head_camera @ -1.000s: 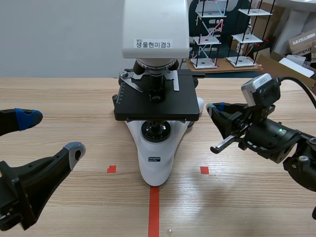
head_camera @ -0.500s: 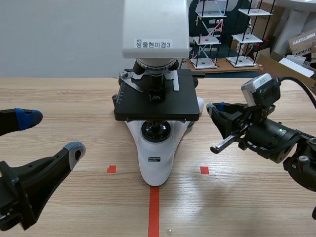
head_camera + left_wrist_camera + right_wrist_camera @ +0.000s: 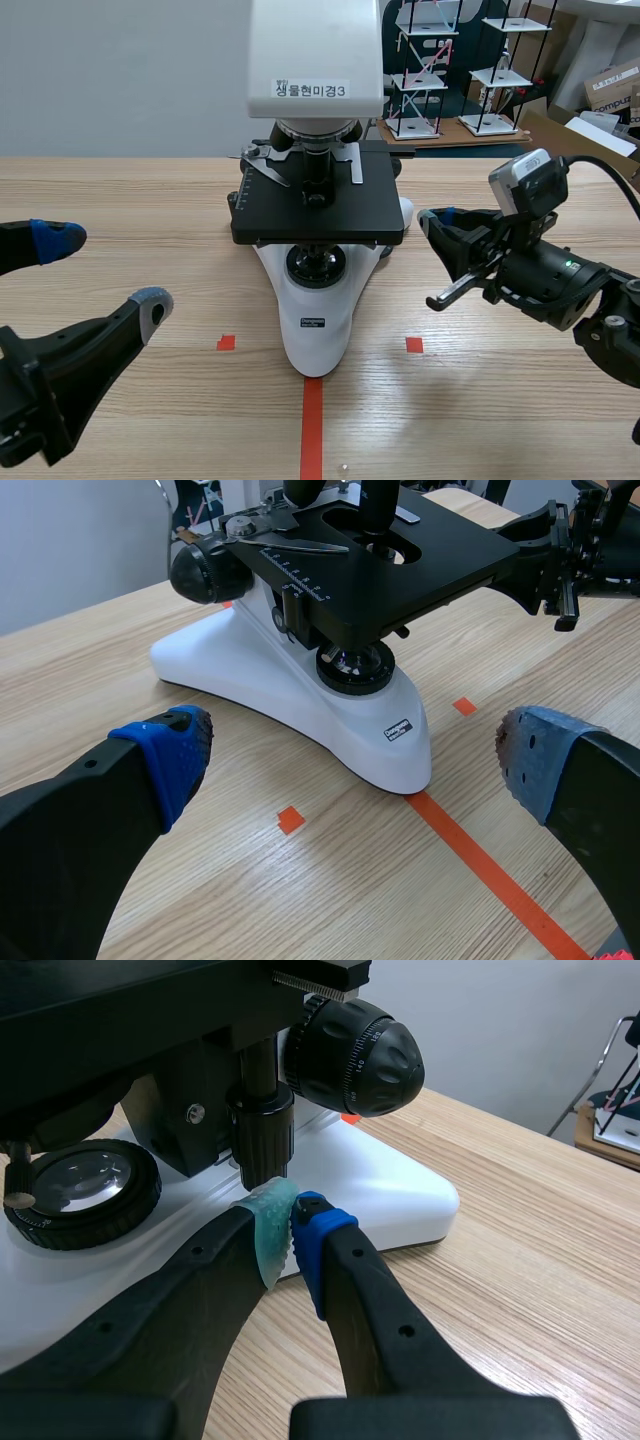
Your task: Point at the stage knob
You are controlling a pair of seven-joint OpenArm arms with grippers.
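Note:
The white microscope [image 3: 315, 310] with a black stage [image 3: 318, 215] stands mid-table. In the right wrist view the stage knob [image 3: 261, 1135], a ribbed black stem, hangs under the stage beside the big black focus knob [image 3: 350, 1057]. My right gripper [image 3: 290, 1225] is shut, and its tips sit just below the stage knob, pointing up at it; contact cannot be judged. In the scene view it [image 3: 432, 220] hovers by the stage's right edge. My left gripper [image 3: 103, 270] is open, low at the left, holding nothing. From its own wrist camera, the left gripper [image 3: 350, 760] faces the microscope's base [image 3: 300, 695].
The round lens [image 3: 85, 1185] sits in the base under the stage. White shelf models [image 3: 430, 70] and cardboard boxes [image 3: 610, 95] stand beyond the table's far right edge. Bare wood lies on both sides of the microscope.

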